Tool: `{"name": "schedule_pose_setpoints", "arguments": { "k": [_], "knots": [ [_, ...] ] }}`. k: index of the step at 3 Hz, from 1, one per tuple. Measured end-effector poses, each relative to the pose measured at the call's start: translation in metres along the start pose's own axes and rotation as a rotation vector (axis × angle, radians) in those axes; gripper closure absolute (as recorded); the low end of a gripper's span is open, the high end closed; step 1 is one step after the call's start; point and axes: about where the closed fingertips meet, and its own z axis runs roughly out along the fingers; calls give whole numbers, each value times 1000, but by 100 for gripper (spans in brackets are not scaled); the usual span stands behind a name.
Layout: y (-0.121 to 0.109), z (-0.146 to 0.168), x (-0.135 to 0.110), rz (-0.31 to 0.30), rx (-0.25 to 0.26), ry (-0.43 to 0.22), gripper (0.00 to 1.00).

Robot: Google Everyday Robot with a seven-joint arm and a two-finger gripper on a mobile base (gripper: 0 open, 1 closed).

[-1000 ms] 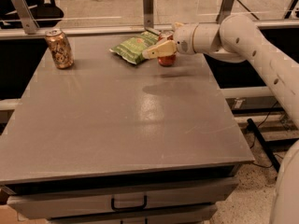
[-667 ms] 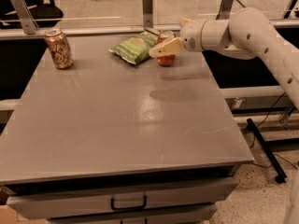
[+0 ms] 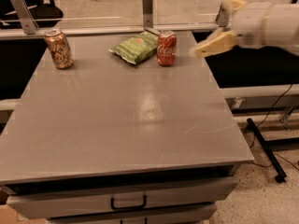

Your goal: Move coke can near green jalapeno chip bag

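The red coke can (image 3: pixel 167 48) stands upright at the far side of the grey table (image 3: pixel 126 120). It is right next to the right end of the green jalapeno chip bag (image 3: pixel 137 47), which lies flat. My gripper (image 3: pixel 216 34) is to the right of the can, above the table's right edge. It is apart from the can, open and empty.
A gold-brown patterned can (image 3: pixel 59 48) stands upright at the far left of the table. Metal posts (image 3: pixel 147 4) and a glass panel run along the table's back edge. A drawer handle (image 3: pixel 128 203) shows at the front. Cables lie on the floor at the right.
My gripper has pulled away from the coke can to the right. The can now stands by itself beside the chip bag.
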Motion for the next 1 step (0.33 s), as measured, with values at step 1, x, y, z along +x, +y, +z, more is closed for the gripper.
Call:
{"name": "schedule_pose_setpoints", "arguments": {
  "k": [1],
  "knots": [
    [-12,-40,10,-8,57,24,0]
  ]
}}
